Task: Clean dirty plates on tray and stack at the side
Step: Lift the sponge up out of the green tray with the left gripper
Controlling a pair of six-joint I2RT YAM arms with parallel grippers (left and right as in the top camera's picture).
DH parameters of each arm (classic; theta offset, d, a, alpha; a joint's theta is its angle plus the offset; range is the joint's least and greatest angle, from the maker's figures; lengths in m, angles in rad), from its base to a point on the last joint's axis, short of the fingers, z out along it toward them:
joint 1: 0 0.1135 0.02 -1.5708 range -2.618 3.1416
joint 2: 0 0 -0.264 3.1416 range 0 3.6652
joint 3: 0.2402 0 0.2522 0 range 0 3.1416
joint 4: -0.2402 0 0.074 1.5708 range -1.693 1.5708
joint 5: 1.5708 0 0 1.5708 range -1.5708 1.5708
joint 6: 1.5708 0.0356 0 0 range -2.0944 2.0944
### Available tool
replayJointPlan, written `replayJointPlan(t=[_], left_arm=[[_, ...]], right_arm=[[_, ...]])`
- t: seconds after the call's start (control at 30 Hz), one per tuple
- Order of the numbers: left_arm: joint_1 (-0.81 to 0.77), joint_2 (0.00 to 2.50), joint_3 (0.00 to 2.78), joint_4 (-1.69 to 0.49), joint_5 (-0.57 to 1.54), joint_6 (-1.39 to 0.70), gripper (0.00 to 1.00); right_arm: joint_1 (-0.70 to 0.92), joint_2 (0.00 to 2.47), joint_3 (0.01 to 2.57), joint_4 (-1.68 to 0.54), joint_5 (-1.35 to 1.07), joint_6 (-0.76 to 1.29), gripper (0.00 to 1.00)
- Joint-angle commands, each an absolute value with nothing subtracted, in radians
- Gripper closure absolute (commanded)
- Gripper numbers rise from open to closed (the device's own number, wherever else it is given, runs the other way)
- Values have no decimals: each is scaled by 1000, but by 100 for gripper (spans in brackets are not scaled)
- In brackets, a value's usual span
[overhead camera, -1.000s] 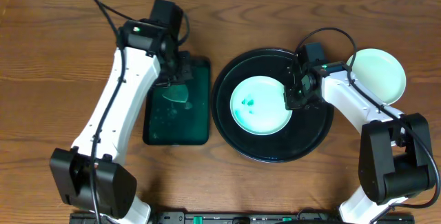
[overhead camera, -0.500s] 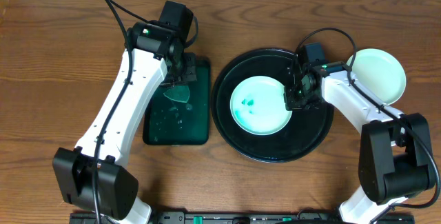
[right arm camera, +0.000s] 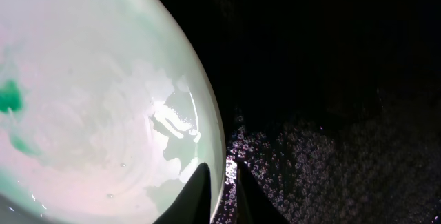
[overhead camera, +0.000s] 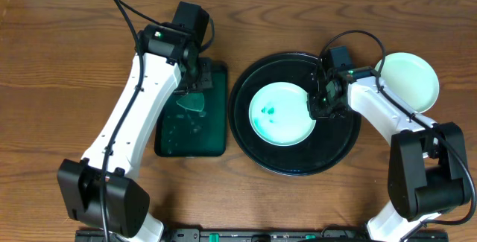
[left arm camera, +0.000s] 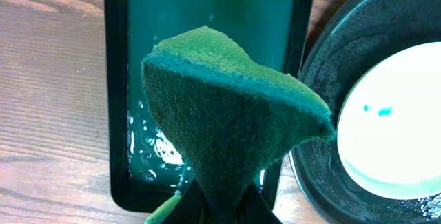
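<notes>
Your left tool [left arm camera: 227, 207] is clamped on the folded green sponge [left arm camera: 234, 114] and holds it above the green tray [left arm camera: 117, 79], so drips fall there and not on the worktop [left arm camera: 48, 79]. Your right tool [right arm camera: 220, 182] straddles the rim of the dirty plate [overhead camera: 279, 113] on the black tray [overhead camera: 294, 164]. It is opening at the rim, likely to steady the plate for wiping. A second plate [overhead camera: 408, 80] sits beside the tray, marking the stacking spot.

The table [overhead camera: 45, 63] is brown wood with grain and a dull sheen. The black tray [overhead camera: 298, 160] is glossy and wet, beaded with droplets. The plate [overhead camera: 282, 126] on it is smooth, shiny white. The sponge [left arm camera: 227, 127] is rough and fibrous, with a finer, lighter layer on top. The green tray [left arm camera: 117, 79] is slick plastic, flecked with water.
</notes>
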State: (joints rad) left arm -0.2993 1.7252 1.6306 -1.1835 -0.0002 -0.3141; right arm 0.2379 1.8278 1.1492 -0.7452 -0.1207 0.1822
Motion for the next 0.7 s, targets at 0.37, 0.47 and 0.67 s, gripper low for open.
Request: replayJointPlan(t=[0.37, 0.47, 0.67], left_arm=[[-299, 1720, 1530, -1116, -9, -324, 93], [-299, 1720, 1529, -1116, -9, -324, 93], [-299, 1720, 1529, -1116, -9, -324, 93]], right_arm=[[241, 1814, 1164, -733, -116, 186, 64], [241, 1816, 1163, -732, -102, 186, 62], [241, 1819, 1163, -728, -102, 186, 69]])
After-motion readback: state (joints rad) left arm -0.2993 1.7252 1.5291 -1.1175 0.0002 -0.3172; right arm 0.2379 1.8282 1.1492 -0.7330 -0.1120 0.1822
